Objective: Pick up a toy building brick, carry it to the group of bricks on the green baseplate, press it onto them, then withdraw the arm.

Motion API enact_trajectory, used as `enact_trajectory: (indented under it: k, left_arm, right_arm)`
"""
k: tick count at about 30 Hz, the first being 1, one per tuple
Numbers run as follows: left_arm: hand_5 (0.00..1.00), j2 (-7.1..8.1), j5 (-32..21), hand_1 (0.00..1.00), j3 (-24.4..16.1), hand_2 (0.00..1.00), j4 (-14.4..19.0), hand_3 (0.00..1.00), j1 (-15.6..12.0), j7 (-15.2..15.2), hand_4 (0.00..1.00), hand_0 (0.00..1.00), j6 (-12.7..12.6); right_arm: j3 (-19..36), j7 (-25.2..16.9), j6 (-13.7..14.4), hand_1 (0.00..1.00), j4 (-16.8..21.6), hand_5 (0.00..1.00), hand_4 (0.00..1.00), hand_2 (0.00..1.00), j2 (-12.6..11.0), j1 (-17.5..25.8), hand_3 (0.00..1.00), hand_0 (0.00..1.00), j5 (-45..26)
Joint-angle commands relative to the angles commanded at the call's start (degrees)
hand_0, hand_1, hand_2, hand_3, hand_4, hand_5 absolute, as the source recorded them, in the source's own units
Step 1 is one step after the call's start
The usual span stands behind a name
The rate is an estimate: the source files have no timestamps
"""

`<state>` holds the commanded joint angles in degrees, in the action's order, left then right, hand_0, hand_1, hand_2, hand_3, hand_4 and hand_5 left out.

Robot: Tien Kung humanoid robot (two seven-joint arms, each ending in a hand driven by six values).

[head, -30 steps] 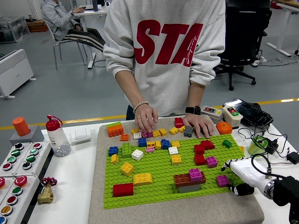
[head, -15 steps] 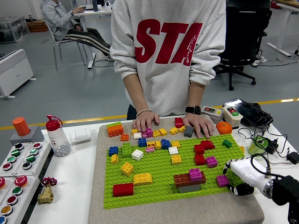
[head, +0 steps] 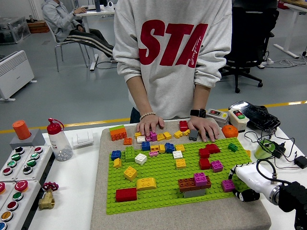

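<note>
Across from you a person in a grey sweatshirt with red lettering (head: 172, 52) stands at the far side of the white counter (head: 79, 187), both of the person's hands (head: 149, 123) resting flat on the loose bricks along the far edge of the grey mat (head: 182, 218). On that mat lies the green studded baseplate (head: 163, 175), scattered with bricks of many colours. Near its front edge you see the brick group (head: 194, 184): a brown row topped by a magenta brick, sitting on a grey one. Your white right hand (head: 244, 182) comes in low from the right and sits at the baseplate's right edge, just beside a small magenta brick (head: 228, 185); I cannot tell whether its fingers grip that brick or only touch it. To the left, a red flat brick (head: 126, 194) and a yellow curved brick (head: 146, 183) lie well apart from your hand.
</note>
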<state>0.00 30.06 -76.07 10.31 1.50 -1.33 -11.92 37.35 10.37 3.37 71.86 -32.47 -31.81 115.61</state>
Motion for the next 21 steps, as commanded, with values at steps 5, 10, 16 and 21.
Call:
enact_trajectory:
  k: [5, 10, 16, 21]
  left_arm:
    - [0.998, 0.0, 0.19, 0.737, -0.08, 0.823, 0.0, 0.705, -0.12, -0.06, 0.492, 0.728, -0.02]
    - [0.998, 0.0, 0.28, 0.737, -0.06, 0.822, 0.0, 0.704, -0.2, -0.09, 0.492, 0.728, -0.02]
    - [0.998, 0.0, 0.25, 0.738, 0.01, 0.822, 0.0, 0.704, -0.24, -0.06, 0.491, 0.728, 0.02]
    - [0.998, 0.0, 0.03, 0.738, 0.12, 0.822, 0.0, 0.704, -0.21, 0.02, 0.491, 0.728, 0.09]
  right_arm:
    - [-0.26, -0.37, 0.71, 0.777, 0.3, 0.218, 0.599, 0.797, 0.01, 0.04, 0.553, 0.777, -0.26]
    - [-0.4, -0.64, 1.44, 0.773, 0.69, 0.216, 0.587, 0.789, 0.05, 0.01, 0.545, 0.774, -0.53]
    - [-0.5, -0.87, 2.09, 0.765, 0.92, 0.211, 0.566, 0.781, 0.05, 0.06, 0.534, 0.755, -0.84]
    - [-0.41, -1.02, 2.3, 0.765, 1.05, 0.211, 0.566, 0.781, 0.02, 0.05, 0.534, 0.755, -1.06]
